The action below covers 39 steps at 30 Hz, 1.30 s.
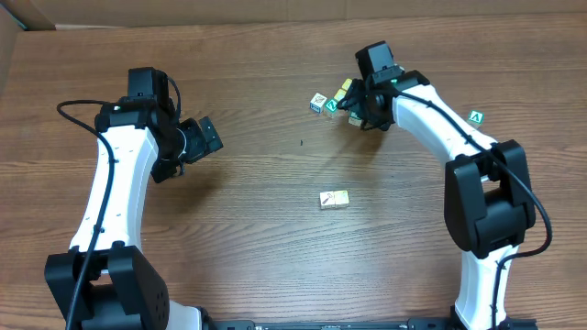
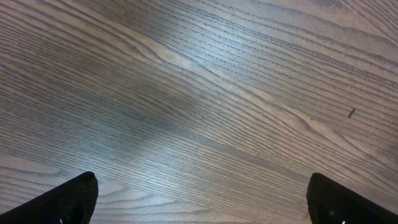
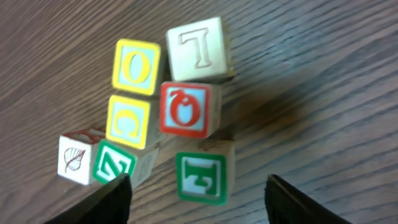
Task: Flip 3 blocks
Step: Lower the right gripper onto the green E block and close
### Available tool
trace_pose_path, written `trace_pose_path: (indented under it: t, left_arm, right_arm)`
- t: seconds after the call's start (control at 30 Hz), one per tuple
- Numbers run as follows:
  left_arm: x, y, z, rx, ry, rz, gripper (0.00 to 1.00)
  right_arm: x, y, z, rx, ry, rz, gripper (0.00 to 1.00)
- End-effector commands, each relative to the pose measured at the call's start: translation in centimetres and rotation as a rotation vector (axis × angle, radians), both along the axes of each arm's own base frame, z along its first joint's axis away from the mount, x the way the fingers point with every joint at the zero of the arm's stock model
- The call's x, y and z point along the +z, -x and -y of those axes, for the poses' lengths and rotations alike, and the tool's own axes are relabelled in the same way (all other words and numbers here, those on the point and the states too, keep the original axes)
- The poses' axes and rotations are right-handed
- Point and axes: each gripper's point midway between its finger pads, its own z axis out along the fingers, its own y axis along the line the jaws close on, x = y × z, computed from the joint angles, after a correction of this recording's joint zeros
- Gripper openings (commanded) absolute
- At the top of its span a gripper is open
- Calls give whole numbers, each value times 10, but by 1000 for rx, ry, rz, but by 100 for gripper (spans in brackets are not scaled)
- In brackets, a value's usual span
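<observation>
While the left claw (image 2: 208, 202) gapes over grained tabletop (image 2: 186, 93), the right claw (image 3: 199, 199) hangs spread above wooden cubes (image 3: 183, 109).

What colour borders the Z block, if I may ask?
Z block: green, best in right wrist view.

On the desk (image 1: 275, 238), a cluster of blocks (image 1: 328, 103) sits touching together at the back, just left of the right end effector (image 1: 350, 106), a pair of blocks (image 1: 334, 198) lies side by side nearer the front, and a lone cube (image 1: 475, 116) lies right of that arm.
</observation>
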Motion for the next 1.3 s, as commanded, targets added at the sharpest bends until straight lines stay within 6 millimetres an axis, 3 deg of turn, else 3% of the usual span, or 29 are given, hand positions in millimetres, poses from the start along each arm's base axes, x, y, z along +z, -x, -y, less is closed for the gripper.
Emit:
trace_pose_path:
  t: [0.0, 0.5, 0.7, 0.97, 1.27]
  left_arm:
    - [2, -3, -1, 17, 6, 7, 100]
    - [2, -3, -1, 17, 6, 7, 99]
    - [2, -3, -1, 17, 6, 7, 100]
    - [2, -3, -1, 17, 6, 7, 100]
    - [2, -3, -1, 17, 6, 7, 100]
  right_arm:
    - [-5, 0, -8, -1, 47, 15, 63]
    - [-10, -8, 2, -76, 132, 63, 59]
    - [-11, -11, 1, -74, 128, 74, 49]
    - [-39, -7, 2, -69, 151, 25, 54]
    - [-19, -12, 1, -51, 145, 65, 54]
